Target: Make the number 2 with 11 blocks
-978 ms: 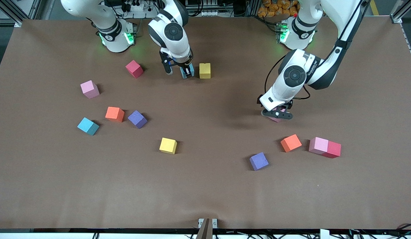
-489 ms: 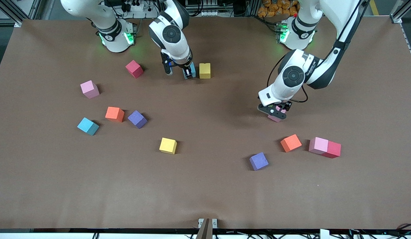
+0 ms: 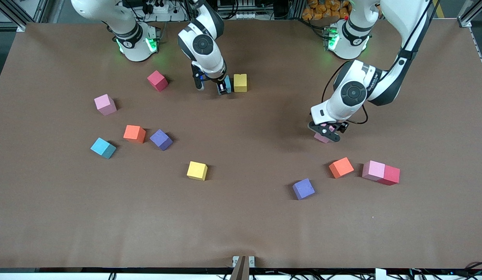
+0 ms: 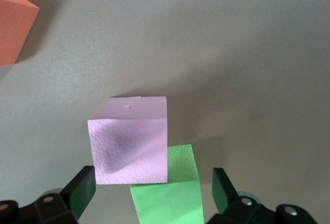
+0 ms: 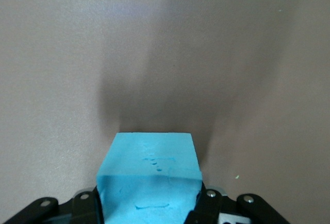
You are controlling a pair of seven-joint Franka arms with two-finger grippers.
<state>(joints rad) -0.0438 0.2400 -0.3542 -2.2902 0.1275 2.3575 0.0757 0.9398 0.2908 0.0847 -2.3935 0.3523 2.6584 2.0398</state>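
Right gripper (image 3: 224, 86) pinched cyan block (image 5: 148, 175), beside yellow block (image 3: 240, 82). Left gripper (image 3: 327, 133) over pink block (image 4: 129, 139), jaws spread. Next, probably: set cyan flush against yellow.

On the table (image 3: 241, 233) we find the right gripper (image 3: 224, 86) down near the robots' bases, clamped on a carried block (image 3: 226, 81) just beside a neighbour block (image 3: 240, 82). The left gripper (image 3: 326, 133) hangs low toward the left arm's end, with a flanked block (image 4: 165, 195) between its spread fingers and a corner block (image 4: 129, 139) just beside that one. Nearer the camera lie a touching pair (image 3: 381, 173), a lone block (image 3: 341, 167) beside it and a nearest block (image 3: 304, 189). Toward the right arm's end six more blocks (image 3: 134, 133) lie scattered.
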